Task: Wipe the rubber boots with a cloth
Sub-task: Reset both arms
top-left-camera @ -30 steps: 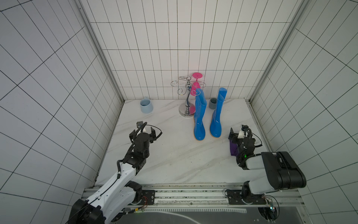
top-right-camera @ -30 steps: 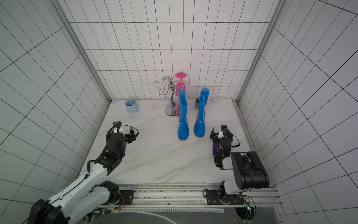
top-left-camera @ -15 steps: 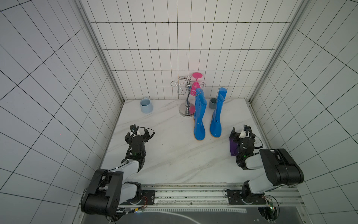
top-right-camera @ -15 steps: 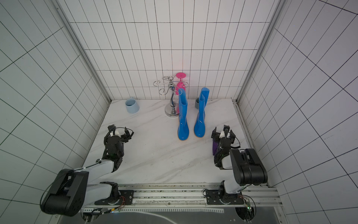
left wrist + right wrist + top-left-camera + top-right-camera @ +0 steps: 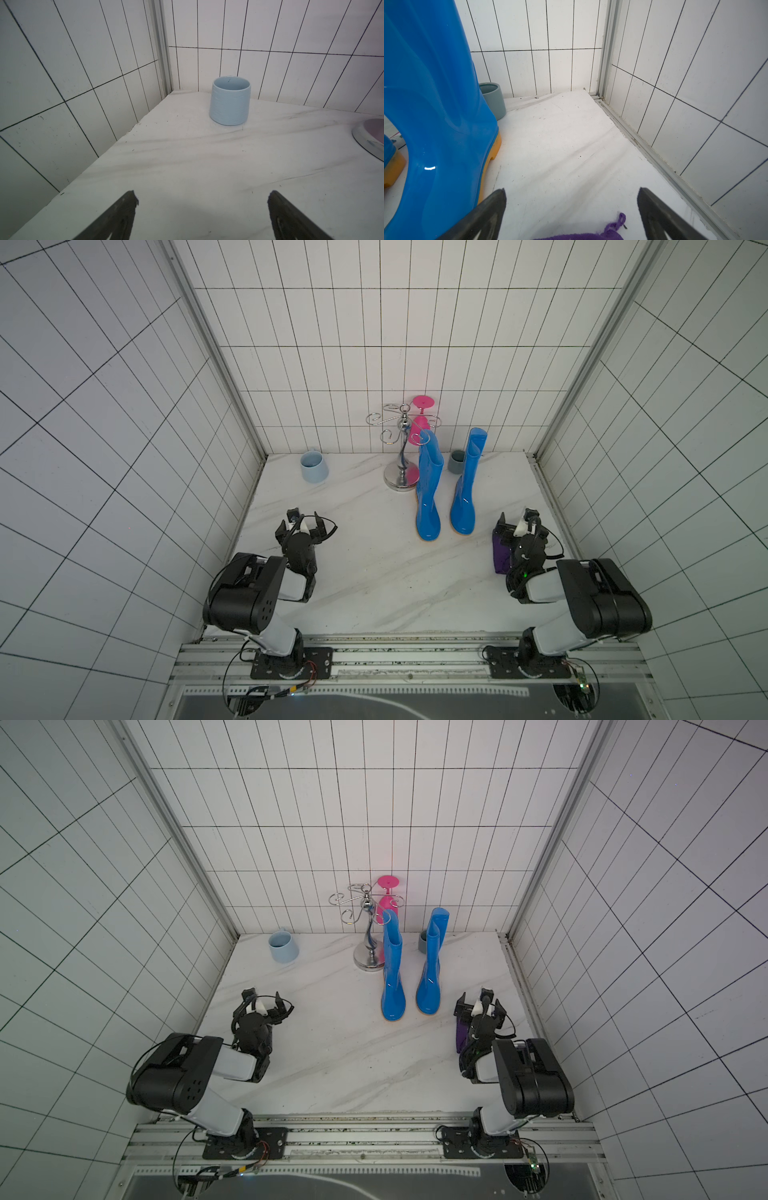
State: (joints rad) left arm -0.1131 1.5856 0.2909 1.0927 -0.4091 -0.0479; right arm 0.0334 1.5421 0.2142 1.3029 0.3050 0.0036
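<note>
Two jaw pairs apart, empty | fetching soft dark-purple fabric cloth (image 5: 500,551) under my right gripper (image 5: 515,519) | next I dip, pinch.

Left arm (image 5: 249,597) and right arm (image 5: 598,601) have black joints, pale grey links, black cables.

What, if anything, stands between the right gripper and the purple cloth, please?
Nothing visible does. The cloth lies on the table just below the right gripper, whose jaws stand open. The nearest boot stands off to one side, not between them.
</note>
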